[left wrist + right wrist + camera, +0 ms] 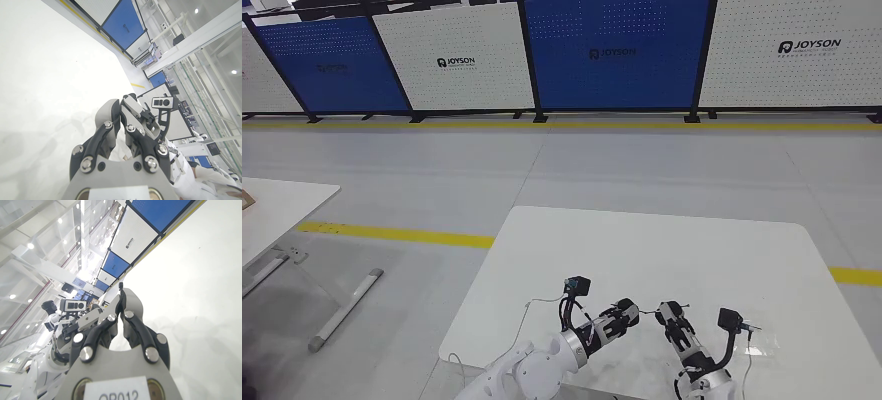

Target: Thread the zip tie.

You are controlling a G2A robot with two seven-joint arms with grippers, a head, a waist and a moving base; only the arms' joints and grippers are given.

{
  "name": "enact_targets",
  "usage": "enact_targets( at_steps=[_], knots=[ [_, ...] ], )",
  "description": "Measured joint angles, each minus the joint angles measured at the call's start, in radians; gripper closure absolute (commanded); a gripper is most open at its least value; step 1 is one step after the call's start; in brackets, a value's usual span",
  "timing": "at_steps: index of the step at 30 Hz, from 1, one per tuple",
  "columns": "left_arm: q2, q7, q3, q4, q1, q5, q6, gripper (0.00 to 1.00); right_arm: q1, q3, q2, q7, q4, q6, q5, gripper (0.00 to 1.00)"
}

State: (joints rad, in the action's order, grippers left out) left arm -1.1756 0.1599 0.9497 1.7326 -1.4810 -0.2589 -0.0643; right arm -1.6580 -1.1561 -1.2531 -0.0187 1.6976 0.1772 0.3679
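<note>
Visibly right end effector (120, 299) clamps zip tie (121, 286) (head protruding); left end effector (120, 107) together.

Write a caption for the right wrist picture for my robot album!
Right hand shut on the black tip of a zip tie, over the white table.

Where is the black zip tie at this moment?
In the right wrist view, the thin black plastic zip tie is pinched in the shut right hand, one end poking out past its tip, above the white table.
</note>
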Motion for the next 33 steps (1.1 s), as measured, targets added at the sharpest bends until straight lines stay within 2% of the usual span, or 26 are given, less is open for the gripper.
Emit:
enact_targets(
  at_steps=[20,24,27,33],
  knots=[
    [-0.005,-0.015,-0.008,0.005,0.003,0.013,0.004,1.00,0.000,-0.010,-0.003,-0.010,-0.001,0.022,-0.039,1.00],
    [-0.005,-0.011,-0.007,0.006,0.002,0.026,-0.005,0.65,-0.003,-0.015,-0.004,-0.008,-0.002,0.027,-0.044,1.00],
    [-0.005,-0.008,-0.007,0.005,0.003,0.025,-0.005,0.64,-0.004,-0.016,-0.004,-0.007,-0.003,0.029,-0.045,1.00],
    [-0.006,-0.016,-0.012,0.007,0.004,0.007,0.006,0.69,-0.007,-0.020,-0.005,-0.006,0.000,0.032,-0.044,1.00]
  ],
)
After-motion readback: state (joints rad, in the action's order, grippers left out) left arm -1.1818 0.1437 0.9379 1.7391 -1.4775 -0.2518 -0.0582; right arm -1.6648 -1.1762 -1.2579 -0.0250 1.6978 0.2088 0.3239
